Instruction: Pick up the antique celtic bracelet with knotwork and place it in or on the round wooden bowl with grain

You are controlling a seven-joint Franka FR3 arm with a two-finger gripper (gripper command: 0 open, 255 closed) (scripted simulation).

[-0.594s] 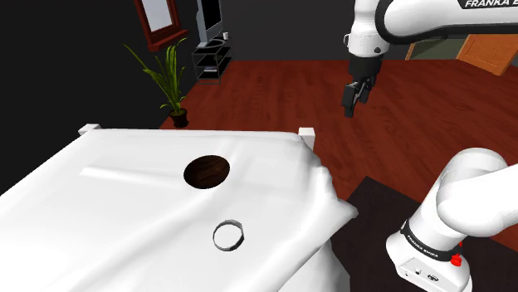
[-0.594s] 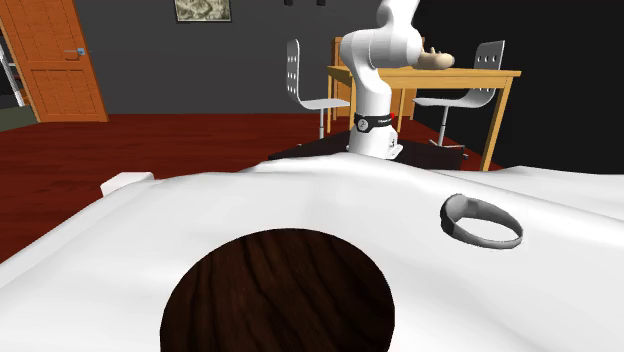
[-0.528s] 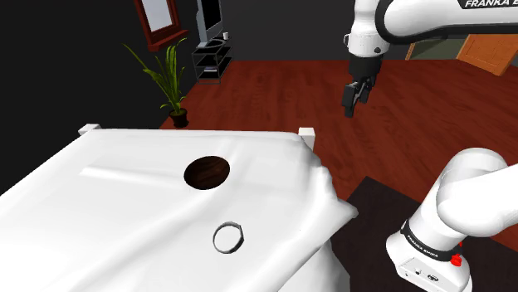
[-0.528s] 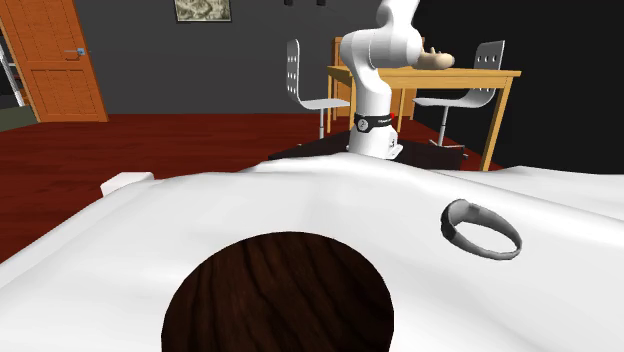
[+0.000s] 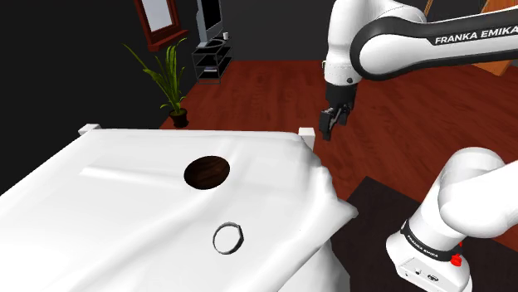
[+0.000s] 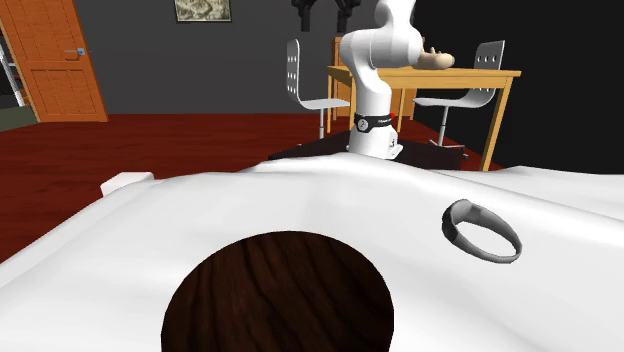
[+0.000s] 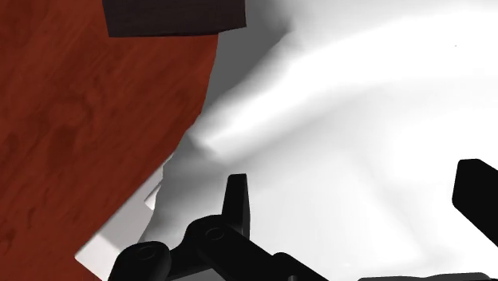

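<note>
Shoulder view: gripper (image 5: 330, 124), spread and empty, hangs near a corner of the white sheet (image 5: 124, 207), apparently staged to reach the grey bracelet (image 5: 228, 238) near the dark wooden bowl (image 5: 207, 172).

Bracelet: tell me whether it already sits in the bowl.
No, the bracelet lies on the white sheet, apart from the dark bowl.

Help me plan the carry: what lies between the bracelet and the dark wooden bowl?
Only bare white cloth lies between the bracelet and the bowl; the shoulder view shows that stretch plainly.
</note>
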